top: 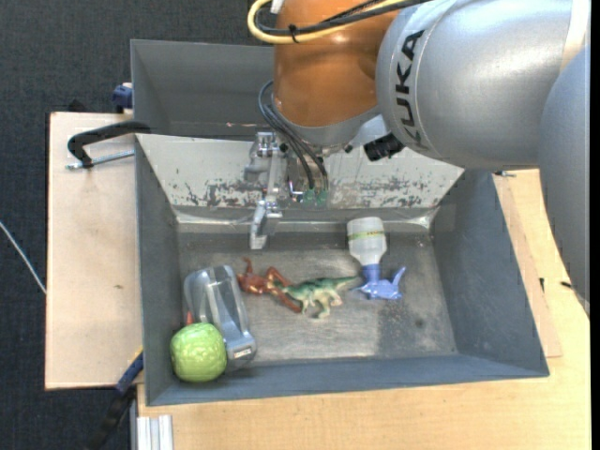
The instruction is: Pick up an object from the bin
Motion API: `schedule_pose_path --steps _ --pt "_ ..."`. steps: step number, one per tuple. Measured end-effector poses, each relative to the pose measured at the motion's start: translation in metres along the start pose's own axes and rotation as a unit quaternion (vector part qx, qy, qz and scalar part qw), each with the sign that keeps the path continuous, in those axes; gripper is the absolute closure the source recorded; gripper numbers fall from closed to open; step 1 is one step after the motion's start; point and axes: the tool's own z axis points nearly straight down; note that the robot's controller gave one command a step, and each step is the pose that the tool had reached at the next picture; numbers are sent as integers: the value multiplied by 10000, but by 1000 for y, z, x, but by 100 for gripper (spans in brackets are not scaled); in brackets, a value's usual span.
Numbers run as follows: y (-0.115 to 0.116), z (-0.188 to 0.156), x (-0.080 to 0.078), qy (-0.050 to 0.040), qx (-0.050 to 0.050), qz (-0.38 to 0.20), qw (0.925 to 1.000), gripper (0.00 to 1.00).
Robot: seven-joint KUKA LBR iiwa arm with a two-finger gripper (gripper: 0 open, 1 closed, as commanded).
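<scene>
My gripper (259,235) hangs near the back wall of the bin, left of centre, under the orange wrist cover. Just in front of it on the bin floor lies a small red-orange toy dinosaur (260,281). A green toy dinosaur (320,293) lies head to head with it, to its right. A white bottle with a pale green end (366,238) lies to the right of the gripper against the back wall.
A small blue-violet figure (382,286) lies right of the green dinosaur. A silver stapler-like tool (219,309) and a green ball (199,352) sit in the front left corner. The arm reaches in from the upper right.
</scene>
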Motion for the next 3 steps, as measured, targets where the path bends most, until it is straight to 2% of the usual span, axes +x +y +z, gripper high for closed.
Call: schedule_pose_path --steps 1,2,3 --pt "0 0 0 0 0 0 10000 0" --pt "2 54 19 -24 -2 -248 9997 0" --pt "-7 115 27 -10 -4 109 9999 0"
